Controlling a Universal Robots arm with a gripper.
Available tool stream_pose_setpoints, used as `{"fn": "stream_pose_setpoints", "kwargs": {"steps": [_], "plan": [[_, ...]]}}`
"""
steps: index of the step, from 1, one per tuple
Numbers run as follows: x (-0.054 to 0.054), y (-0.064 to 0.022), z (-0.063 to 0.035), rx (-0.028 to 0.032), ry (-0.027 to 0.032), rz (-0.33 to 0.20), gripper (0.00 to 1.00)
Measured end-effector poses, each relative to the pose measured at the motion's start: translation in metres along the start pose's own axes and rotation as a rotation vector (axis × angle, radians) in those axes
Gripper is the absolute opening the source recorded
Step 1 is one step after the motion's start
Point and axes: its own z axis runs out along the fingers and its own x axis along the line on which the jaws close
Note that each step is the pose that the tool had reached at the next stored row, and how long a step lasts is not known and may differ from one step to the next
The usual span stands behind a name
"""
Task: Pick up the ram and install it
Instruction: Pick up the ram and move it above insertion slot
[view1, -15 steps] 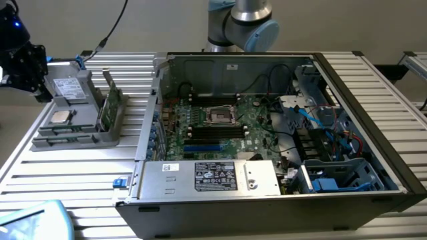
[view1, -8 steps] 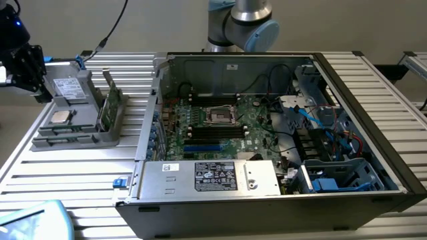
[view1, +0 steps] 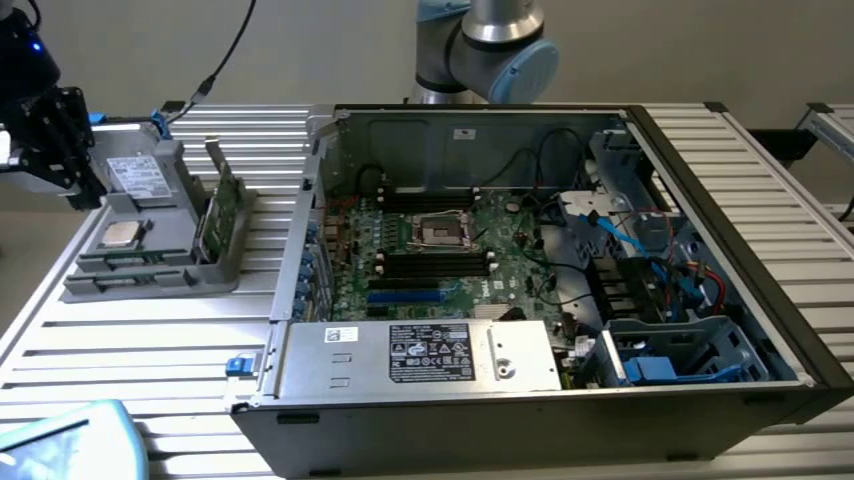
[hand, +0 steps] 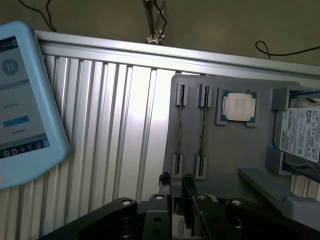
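Two ram sticks (hand: 180, 129) (hand: 201, 129) stand on edge, side by side, in the holders of a grey parts tray (hand: 225, 160). My gripper (hand: 176, 184) hovers above the tray's edge, near the ends of the sticks. Its black fingers (hand: 165, 181) are a narrow gap apart with nothing between them. In the exterior view the gripper (view1: 83, 190) hangs over the tray (view1: 147, 285) at the far left, well away from the open computer case (view1: 534, 270). The motherboard's black memory slots (view1: 427, 262) lie inside the case.
The tray also holds a silver processor chip (hand: 238, 107), a hard drive (hand: 302, 132) and an upright green card (view1: 220, 215). A light-blue touchscreen pendant (hand: 22, 100) lies on the slatted table. Cables and a power supply (view1: 420, 355) crowd the case.
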Motion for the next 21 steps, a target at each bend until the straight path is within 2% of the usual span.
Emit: {"fn": "stream_pose_setpoints", "kwargs": {"steps": [1,6,13,15,16,21], "plan": [[0.000,0.0000,0.0000,-0.0001,0.0000,0.000,0.25],[0.000,0.0000,0.0020,0.0002,-0.0001,0.000,0.25],[0.000,0.0011,0.0146,0.0000,0.0000,0.000,0.25],[0.000,0.0013,0.0181,0.0000,0.0000,0.000,0.27],[0.000,0.0015,0.0200,0.0000,0.0000,0.000,0.33],[-0.001,0.0031,0.0291,0.0000,-0.0001,0.000,0.33]]}}
